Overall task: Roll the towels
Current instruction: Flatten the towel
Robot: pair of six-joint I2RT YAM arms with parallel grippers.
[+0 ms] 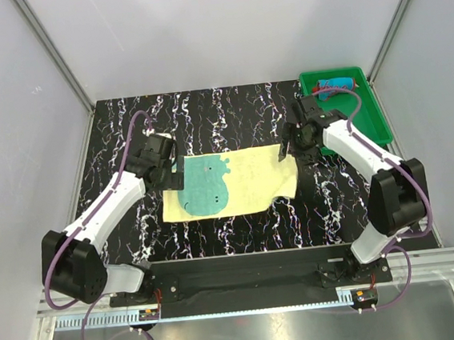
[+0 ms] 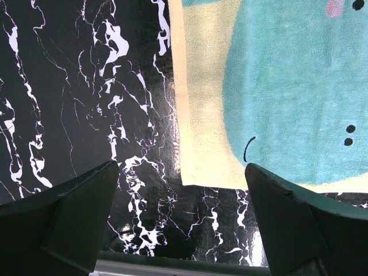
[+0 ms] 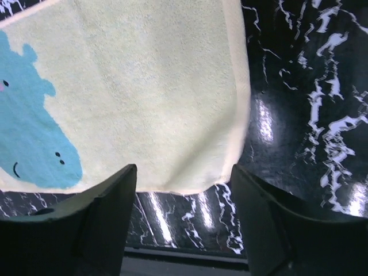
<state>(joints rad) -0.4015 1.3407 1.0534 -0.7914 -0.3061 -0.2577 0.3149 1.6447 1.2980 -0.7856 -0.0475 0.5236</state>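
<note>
Yellow towel (image 1: pixel 252 182) lies flat on the desk (image 1: pixel 206 116) (teal animal patch (image 1: pixel 204 186) on it). Left gripper (image 2: pixel 183 169) and right gripper (image 3: pixel 184 169) stand released.

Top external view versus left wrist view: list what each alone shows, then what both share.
Only top external: the green plastic tray holding a red-and-blue towel, and the right arm. Only left wrist: a close look between its own open jaws. Both: the flat pale yellow towel with a teal patch on the black marbled table.
</note>
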